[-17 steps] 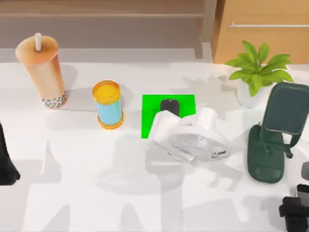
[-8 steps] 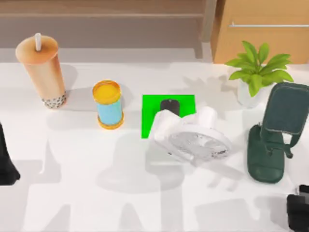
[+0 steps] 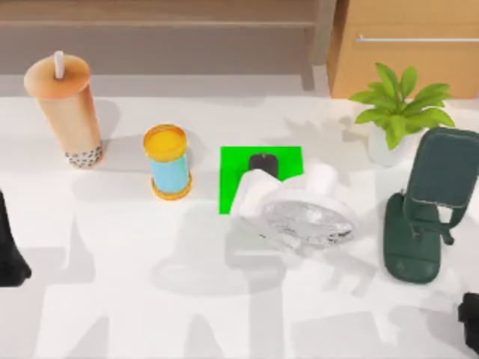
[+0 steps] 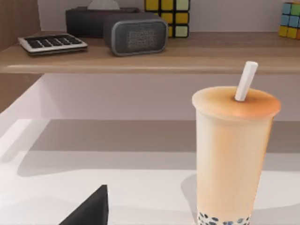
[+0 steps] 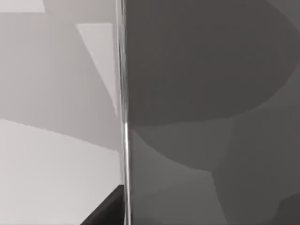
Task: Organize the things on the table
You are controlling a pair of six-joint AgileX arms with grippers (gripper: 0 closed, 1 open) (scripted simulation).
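- Since a second ago the right arm [image 3: 470, 329] has pulled back to the near right corner of the table, leaving just a dark edge in the top view, and the fan [image 3: 299, 213] has settled flatter on the table.
- The fan lies tipped over on its clear cage, its white base overlapping the near right part of the green patch [image 3: 233, 179].
- A small black gadget [image 3: 263, 164] sits on the green patch, just beyond the fan's base.
- The bubble tea cup [image 3: 66, 112] stands upright at the far left of the table [image 3: 112, 284], white straw up; the left wrist view shows it close, with pearls at the bottom [image 4: 232, 154].
- A yellow-lidded blue can [image 3: 168, 161] stands between the cup and the green patch.
- On the right, the phone [image 3: 443, 166] leans in a dark green stand [image 3: 412, 243], with a potted plant [image 3: 397, 112] just behind it.
- The left arm [image 3: 9, 250] is parked at the near left edge of the table.
- I cannot tell how either arm's jaws stand.
- The left wrist view also shows a shelf [image 4: 140, 54] behind the table holding a calculator, a dark speaker and puzzle cubes.
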